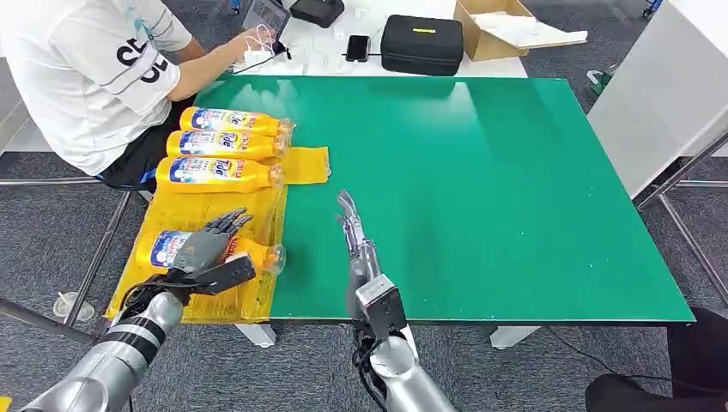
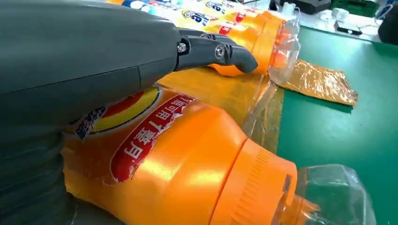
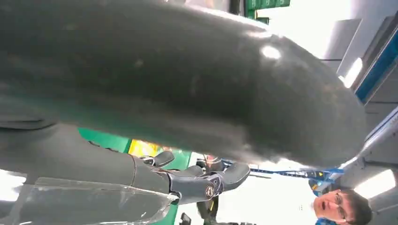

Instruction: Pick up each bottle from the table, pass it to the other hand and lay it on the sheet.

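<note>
Lying on the yellow sheet near three others, the bottle under the open left hand looks full, stiff and slick, best held mid-label, while the right hand hangs open, empty.

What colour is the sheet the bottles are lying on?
Yellow; the sheet shows best in the head view.

left hand fingers spread, palm down, right hand extended flat, empty
</note>
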`<state>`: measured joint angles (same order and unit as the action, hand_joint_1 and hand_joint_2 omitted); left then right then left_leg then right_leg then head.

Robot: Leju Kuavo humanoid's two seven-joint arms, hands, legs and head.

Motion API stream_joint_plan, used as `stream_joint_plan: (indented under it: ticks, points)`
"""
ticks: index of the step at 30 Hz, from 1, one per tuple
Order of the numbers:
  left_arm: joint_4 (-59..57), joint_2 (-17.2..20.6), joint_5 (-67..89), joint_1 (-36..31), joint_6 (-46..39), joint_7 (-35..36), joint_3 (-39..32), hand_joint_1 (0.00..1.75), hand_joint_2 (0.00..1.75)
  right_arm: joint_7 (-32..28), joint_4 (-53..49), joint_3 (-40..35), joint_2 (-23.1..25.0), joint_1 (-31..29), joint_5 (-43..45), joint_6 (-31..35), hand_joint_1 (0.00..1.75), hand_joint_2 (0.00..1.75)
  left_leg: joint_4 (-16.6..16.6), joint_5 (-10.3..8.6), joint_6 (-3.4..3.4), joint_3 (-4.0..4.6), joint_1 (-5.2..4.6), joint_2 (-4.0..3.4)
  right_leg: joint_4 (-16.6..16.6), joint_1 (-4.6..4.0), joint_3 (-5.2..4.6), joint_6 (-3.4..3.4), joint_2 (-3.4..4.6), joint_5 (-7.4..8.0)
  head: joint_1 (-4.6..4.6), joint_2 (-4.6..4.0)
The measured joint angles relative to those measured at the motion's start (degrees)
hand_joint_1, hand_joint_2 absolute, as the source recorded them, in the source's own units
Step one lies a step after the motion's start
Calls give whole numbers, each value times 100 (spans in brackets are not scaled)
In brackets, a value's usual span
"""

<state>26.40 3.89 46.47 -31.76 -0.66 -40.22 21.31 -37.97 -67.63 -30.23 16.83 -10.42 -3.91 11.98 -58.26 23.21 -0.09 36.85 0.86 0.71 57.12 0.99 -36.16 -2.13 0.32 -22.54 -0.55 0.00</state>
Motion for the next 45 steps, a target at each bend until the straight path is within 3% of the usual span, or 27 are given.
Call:
stream_joint_plan:
  ticks: [5, 6, 15, 32, 33, 36, 39, 41, 45]
  points:
    - [0, 92, -203, -64, 528, 0, 136, 0, 175, 6, 74, 22, 0, -31, 18, -31, 0, 0, 1, 0, 0, -6, 0, 0, 0, 0, 7, 0, 0, 0, 0, 0]
    - [2, 116, -274, -85, 679, 0, 169, 0, 0, 7, 88, 26, 0, -37, 31, -46, 0, 0, 1, 0, 0, -10, 0, 0, 0, 0, 10, 0, 0, 0, 0, 2]
    - [208, 483, -1330, -146, 1823, -28, 679, 0, 0, 9, 273, 98, 4, -88, 179, -249, 0, 0, 3, 2, -4, -33, 2, 7, 0, -1, 32, 1, -1, -7, 0, 0]
    - [435, 743, -2092, -146, 1878, -39, 1375, 0, 0, 9, 498, 236, 35, -131, 302, -378, 0, 0, 3, 2, -5, -33, 1, 7, 0, -1, 34, 0, 0, -7, 0, 0]
    - [455, 756, -2199, -135, 1863, -39, 1392, 0, 175, 7, 507, 243, 37, -132, 306, -385, 0, 0, 3, 2, -5, -33, 1, 7, 0, -1, 33, 0, 0, -7, 0, 0]
    - [820, 761, -3075, 113, 1323, -39, 1430, 0, 175, 9, 536, 286, 59, -131, 315, -402, 0, 0, 3, 3, -5, -33, 0, 3, 0, 0, 25, 0, 2, -7, -2, 0]
    - [1606, 441, -3760, 658, -460, -20, 1107, 0, 175, 83, 536, 310, 81, -105, 163, -237, 0, 0, -2, 0, -2, -15, -3, -6, -1, 2, -2, -1, 4, -4, -2, 0]
    - [2400, 34, -4184, 958, -1327, -20, 462, 0, 175, 138, 525, 310, 109, -53, -7, -89, 0, 0, -4, -3, 2, 12, -3, -3, -1, 3, -20, -2, 2, -1, 2, 0]
    - [3564, -683, -4763, 1076, -1365, -13, -976, 0, 175, 157, 525, 293, 109, 5, -168, 103, 0, 0, -3, 4, 3, 14, -6, -23, -1, 4, -25, -1, 19, 4, 0, 0]
